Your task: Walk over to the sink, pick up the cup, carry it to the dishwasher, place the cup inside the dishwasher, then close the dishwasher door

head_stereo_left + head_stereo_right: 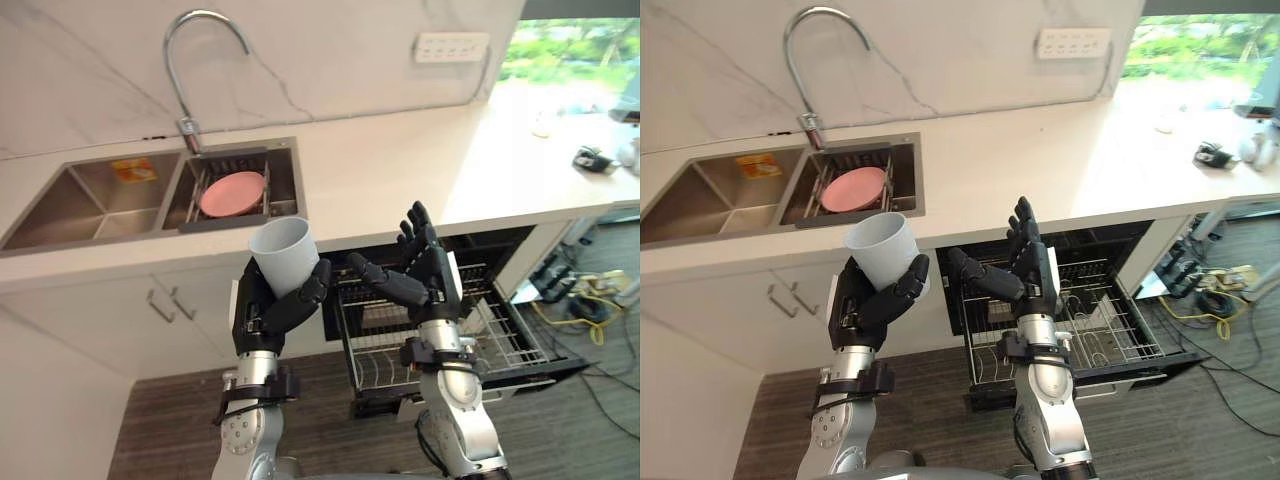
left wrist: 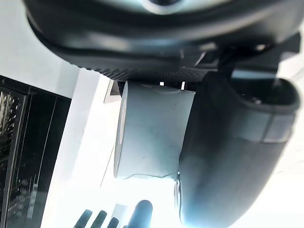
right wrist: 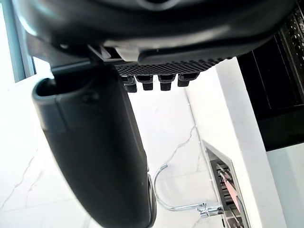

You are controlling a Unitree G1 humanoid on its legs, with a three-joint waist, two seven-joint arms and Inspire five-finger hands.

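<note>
A pale grey-white cup (image 1: pixel 284 254) is held upright in my left hand (image 1: pixel 272 308), whose fingers and thumb curl round its lower half, in front of the counter edge below the sink (image 1: pixel 150 190). In the left wrist view the cup (image 2: pixel 152 135) lies against the palm under the thumb (image 2: pixel 228 152). My right hand (image 1: pixel 422 268) is raised beside it with straight fingers, holding nothing. Behind and below the right hand the dishwasher (image 1: pixel 480 330) stands open, its wire rack (image 1: pixel 505 335) pulled out like a drawer behind the upright front panel.
A pink plate (image 1: pixel 233 193) lies in a drain rack in the sink's right basin under the curved tap (image 1: pixel 200 60). The white counter (image 1: pixel 400 160) runs right toward a window. Cables (image 1: pixel 590 300) lie on the floor at the right.
</note>
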